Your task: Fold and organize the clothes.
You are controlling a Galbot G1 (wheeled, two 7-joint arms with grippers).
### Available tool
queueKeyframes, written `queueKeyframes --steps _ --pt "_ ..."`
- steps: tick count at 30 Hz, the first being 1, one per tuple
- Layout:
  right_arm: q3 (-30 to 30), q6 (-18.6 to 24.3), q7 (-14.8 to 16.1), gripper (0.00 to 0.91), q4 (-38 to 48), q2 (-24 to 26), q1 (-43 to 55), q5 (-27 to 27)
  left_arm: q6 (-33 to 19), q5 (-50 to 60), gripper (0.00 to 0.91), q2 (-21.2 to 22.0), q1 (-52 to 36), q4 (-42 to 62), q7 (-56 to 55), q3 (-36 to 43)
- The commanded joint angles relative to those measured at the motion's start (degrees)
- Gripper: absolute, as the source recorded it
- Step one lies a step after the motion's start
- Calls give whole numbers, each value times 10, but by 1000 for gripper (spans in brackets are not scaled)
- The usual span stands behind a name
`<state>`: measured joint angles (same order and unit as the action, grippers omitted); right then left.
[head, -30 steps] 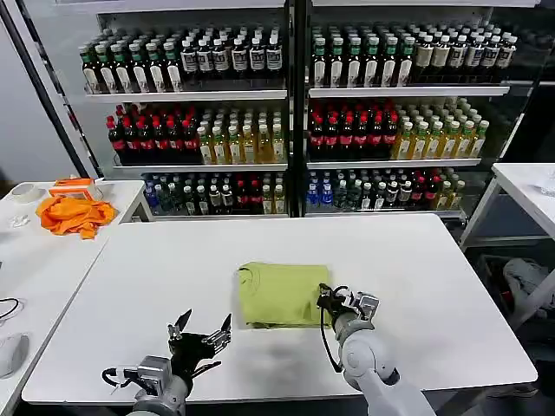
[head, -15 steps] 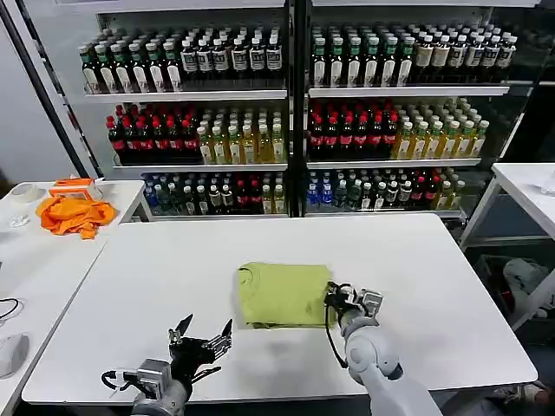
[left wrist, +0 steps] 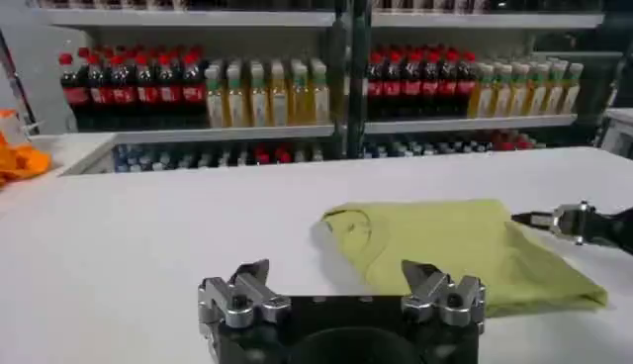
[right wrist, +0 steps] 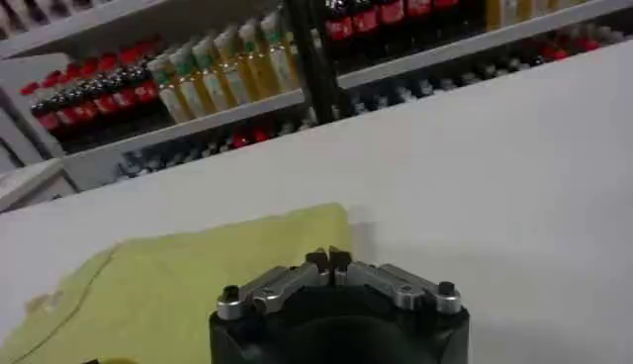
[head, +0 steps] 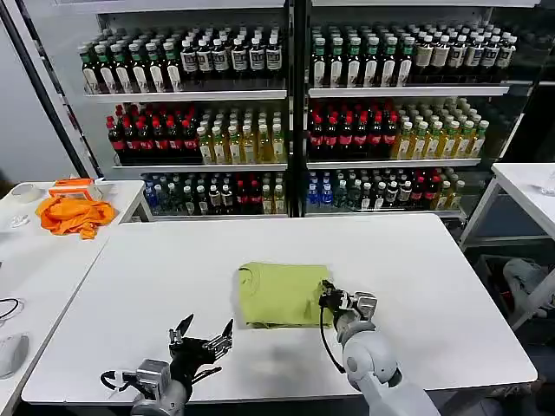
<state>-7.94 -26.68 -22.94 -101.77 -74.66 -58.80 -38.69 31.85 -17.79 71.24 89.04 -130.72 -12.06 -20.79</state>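
1. T-shirt (head: 283, 295), yellow-green, folded into a flat near-square on white table (head: 156, 269); lies toward near half of tabletop, a little right of centre. Round neckline at left edge of fold, seen in left wrist view (left wrist: 450, 252). Far right corner of fold seen in right wrist view (right wrist: 168, 287).
2. Right gripper (head: 329, 299) at right edge of T-shirt, low over table. Fingertips (right wrist: 331, 261) pressed together in right wrist view, no gap between them; no cloth seen pinched. Tips just beside or at shirt edge; contact cannot be told. Same gripper seen from left wrist view (left wrist: 559, 220), at shirt's right side.
3. Left gripper (head: 201, 334) near front edge of table, left of T-shirt and well apart from it. Fingers (left wrist: 242, 295) spread wide, nothing between them.
4. Orange cloth (head: 73, 214) bunched on side table (head: 35, 260) at far left, beside an orange box (head: 73, 185).
5. Shelves of bottled drinks (head: 286, 113) behind table.
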Motion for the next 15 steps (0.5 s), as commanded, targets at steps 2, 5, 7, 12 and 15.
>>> queueKeyframes --steps 2,5,7,12,15 --pt "11 -24 7 0 36 -2 4 15 2 0 907 1 1 0 2 1" --pt "5 -36 -3 0 48 -1 12 0 2 0 907 1 1 0 2 1" --pt "2 -42 -8 0 52 0 16 -6 2 -1 907 1 1 0 2 1" --pt "-4 -51 -12 0 50 6 18 -8 2 -1 907 1 -1 0 3 3" --pt "-12 -54 -14 0 51 13 19 -8 2 -1 907 2 -1 -1 4 5"
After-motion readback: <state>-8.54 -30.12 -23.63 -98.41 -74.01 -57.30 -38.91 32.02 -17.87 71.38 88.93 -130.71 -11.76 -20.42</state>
